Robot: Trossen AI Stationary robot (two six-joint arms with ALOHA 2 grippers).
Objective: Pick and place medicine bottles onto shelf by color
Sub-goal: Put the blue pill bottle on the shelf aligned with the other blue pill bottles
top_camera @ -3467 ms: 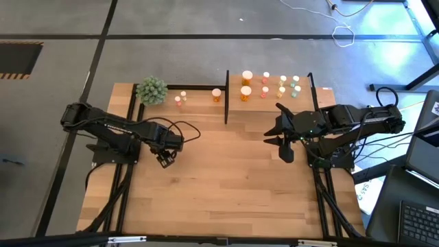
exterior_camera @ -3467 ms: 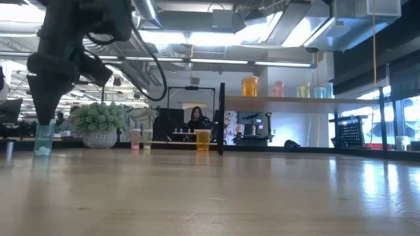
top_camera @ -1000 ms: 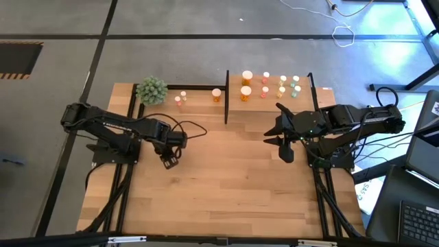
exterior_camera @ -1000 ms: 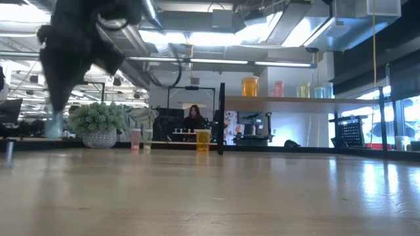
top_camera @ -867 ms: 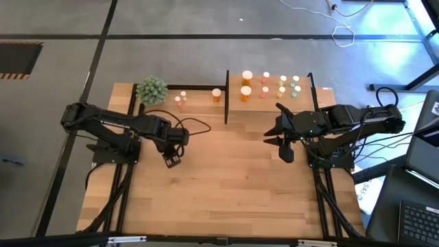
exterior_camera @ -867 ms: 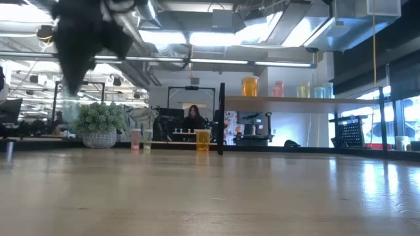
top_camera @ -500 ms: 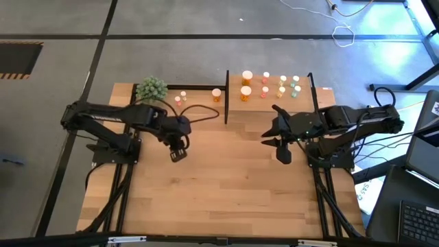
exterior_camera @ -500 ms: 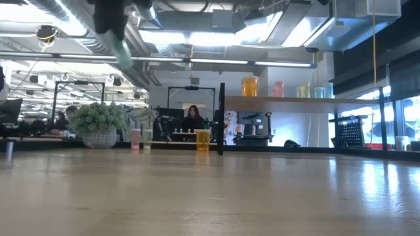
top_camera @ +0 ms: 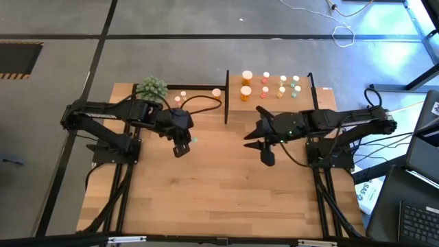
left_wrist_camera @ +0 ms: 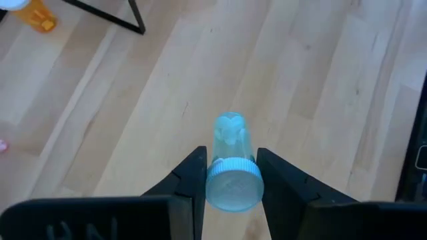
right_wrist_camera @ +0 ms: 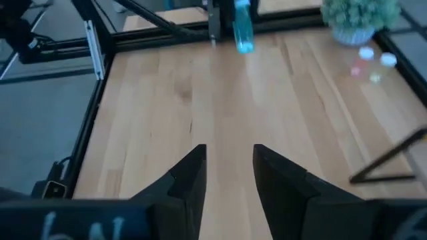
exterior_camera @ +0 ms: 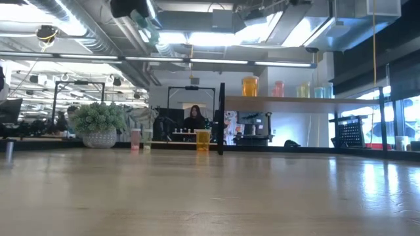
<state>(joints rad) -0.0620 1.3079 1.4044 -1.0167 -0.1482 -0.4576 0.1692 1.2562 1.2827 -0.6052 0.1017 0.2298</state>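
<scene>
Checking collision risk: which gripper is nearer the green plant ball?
Left. The left gripper is just right of and nearer than the plant ball; the right gripper is much farther right.

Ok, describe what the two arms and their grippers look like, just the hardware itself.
Both arms are dark, jointed and slim, with loose black cables looping beside them. The left gripper and right gripper each end in two flat, black, tapering fingers. The right arm carries small green lights near its wrist.

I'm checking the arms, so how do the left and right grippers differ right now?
The left gripper is shut on a blue bottle; the right gripper is open and holds nothing. In the high view the left sits nearer the plant, the right nearer the shelf. Both hang above the table.
</scene>
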